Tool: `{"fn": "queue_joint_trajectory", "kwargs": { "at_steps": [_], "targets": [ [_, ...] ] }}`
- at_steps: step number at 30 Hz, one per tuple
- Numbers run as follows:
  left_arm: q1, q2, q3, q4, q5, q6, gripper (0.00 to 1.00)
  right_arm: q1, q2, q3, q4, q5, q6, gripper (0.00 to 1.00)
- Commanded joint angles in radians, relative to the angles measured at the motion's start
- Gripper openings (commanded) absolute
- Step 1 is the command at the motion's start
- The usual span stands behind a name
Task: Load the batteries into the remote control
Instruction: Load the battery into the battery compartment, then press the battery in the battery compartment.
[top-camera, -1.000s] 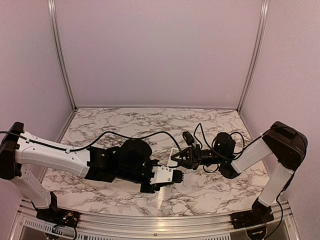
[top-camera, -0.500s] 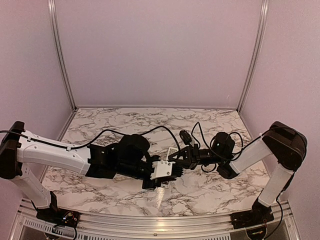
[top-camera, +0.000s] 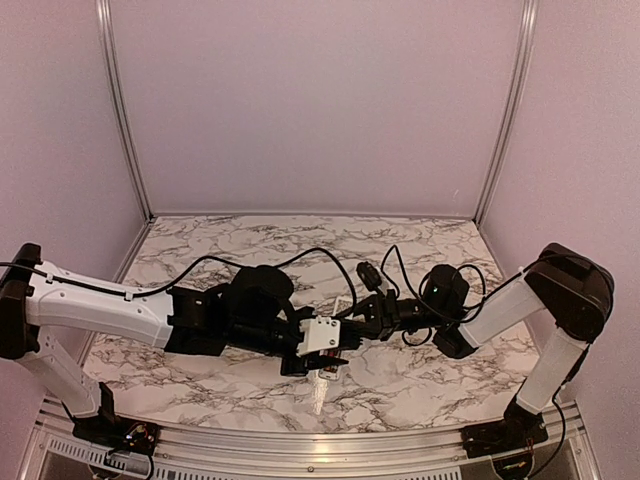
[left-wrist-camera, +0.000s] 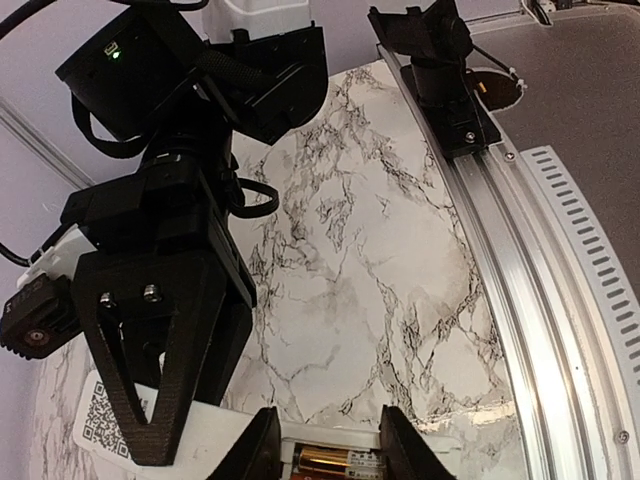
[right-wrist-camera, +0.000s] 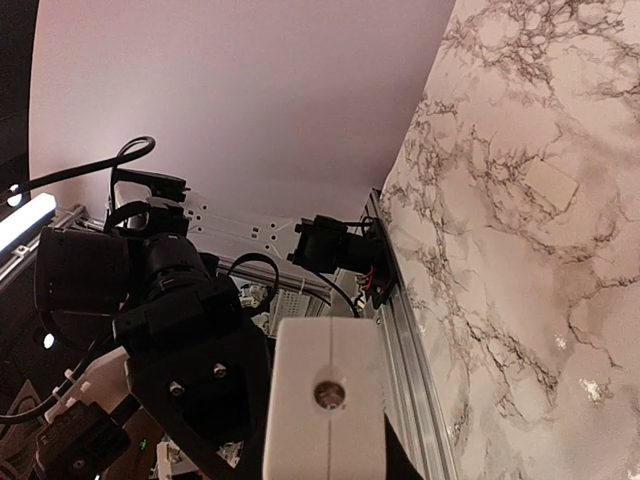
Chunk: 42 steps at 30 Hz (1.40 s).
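Two grippers meet above the grey-veined white marble-patterned table (top-camera: 430, 255), just 6 o'clock of its middle.
The black two-finger right gripper (top-camera: 355, 320), on an arm extended from 4 o'clock, clamps the slim white rectangular plastic remote control (left-wrist-camera: 100, 430) above the table. The black two-finger left gripper (left-wrist-camera: 330, 445), on an arm extended from 8 o'clock, sits at the remote control's 7 o'clock side. Its fingers are spread either side of the copper-brown cylindrical batteries (left-wrist-camera: 340, 462), which lie in the remote control's compartment. A small pale patch of reflected light lies on the table at 6 o'clock of both grippers.
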Motion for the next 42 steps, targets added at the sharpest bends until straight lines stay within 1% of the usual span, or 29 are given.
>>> {"fn": "queue_joint_trajectory", "kwargs": {
  "at_steps": [1, 5, 6, 7, 8, 9, 12, 15, 19, 23, 26, 31, 38, 42],
  "targets": [
    [-0.013, -0.117, -0.045, -0.014, -0.051, -0.041, 0.42, -0.021, -0.028, 0.041, -0.036, -0.01, -0.076, 0.0],
    [-0.011, -0.239, -0.103, 0.086, -0.111, -0.166, 0.63, -0.038, -0.067, 0.059, -0.161, 0.001, -0.164, 0.0],
    [-0.009, -0.275, -0.125, 0.117, -0.156, -0.216, 0.74, -0.038, -0.08, 0.07, -0.193, 0.003, -0.189, 0.0],
    [-0.007, -0.298, -0.148, 0.147, -0.21, -0.269, 0.91, -0.038, -0.094, 0.079, -0.227, 0.006, -0.214, 0.0],
    [-0.003, -0.317, -0.168, 0.164, -0.251, -0.323, 0.98, -0.039, -0.106, 0.087, -0.26, 0.011, -0.24, 0.0],
    [0.003, -0.331, -0.188, 0.171, -0.272, -0.37, 0.99, -0.038, -0.119, 0.096, -0.289, 0.015, -0.262, 0.0],
    [0.041, -0.346, -0.201, 0.113, -0.208, -0.474, 0.99, -0.039, -0.151, 0.114, -0.33, 0.011, -0.306, 0.0],
    [0.096, -0.321, -0.191, 0.077, -0.081, -0.582, 0.99, -0.038, -0.174, 0.122, -0.339, 0.007, -0.324, 0.0],
    [0.142, -0.269, -0.196, 0.107, 0.046, -0.667, 0.91, -0.034, -0.183, 0.136, -0.361, 0.007, -0.34, 0.0],
    [0.15, -0.21, -0.174, 0.122, 0.118, -0.707, 0.86, -0.025, -0.185, 0.157, -0.383, 0.007, -0.352, 0.0],
    [0.15, -0.175, -0.159, 0.13, 0.148, -0.721, 0.82, -0.015, -0.192, 0.172, -0.413, 0.01, -0.373, 0.0],
    [0.15, -0.136, -0.147, 0.148, 0.149, -0.738, 0.78, -0.008, -0.2, 0.183, -0.44, 0.015, -0.389, 0.0],
    [0.15, -0.087, -0.123, 0.145, 0.176, -0.737, 0.66, -0.001, -0.199, 0.185, -0.436, 0.012, -0.389, 0.0],
    [0.15, -0.071, -0.111, 0.15, 0.189, -0.736, 0.65, 0.0, -0.196, 0.184, -0.433, 0.012, -0.386, 0.0]
  ]
}}
